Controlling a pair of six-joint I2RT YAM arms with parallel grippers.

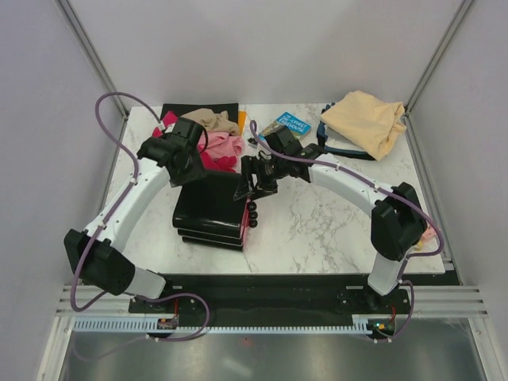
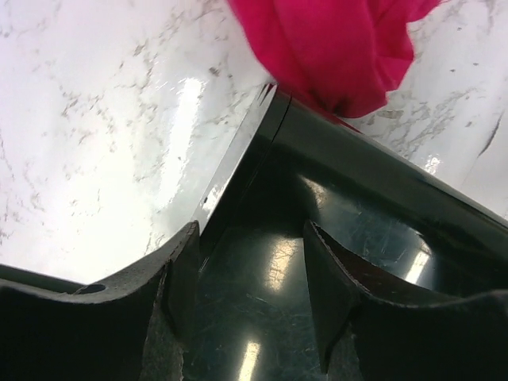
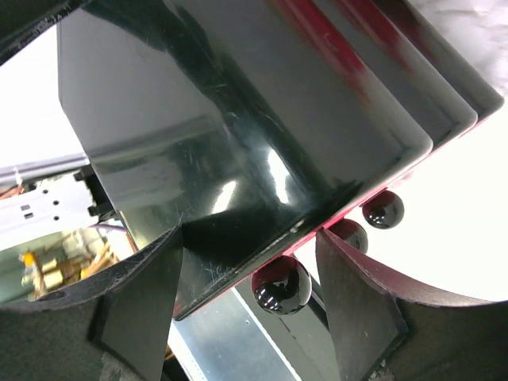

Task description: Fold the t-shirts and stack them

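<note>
A glossy black folding board (image 1: 208,213) lies shut in stacked panels at the table's middle, with a strip of red showing between the panels (image 3: 349,36). My left gripper (image 1: 193,171) hovers open over its far left corner (image 2: 270,107), fingers (image 2: 178,278) apart above the top panel. The crimson t-shirt (image 2: 333,55) lies bunched just beyond that corner, with the pink t-shirt (image 1: 228,145) and the tan-brown t-shirt (image 1: 213,121) behind it. My right gripper (image 1: 248,190) stands open astride the board's right edge, a black ball knob (image 3: 282,286) between its fingers. The peach-cream t-shirt (image 1: 365,121) lies far right.
A blue illustrated book (image 1: 284,127) lies behind the right gripper. A flat black mat (image 1: 194,109) sits at the back left under the shirt pile. Two more ball knobs (image 3: 382,209) line the board's right edge. A dark blue-rimmed object (image 1: 337,147) lies under the peach-cream shirt.
</note>
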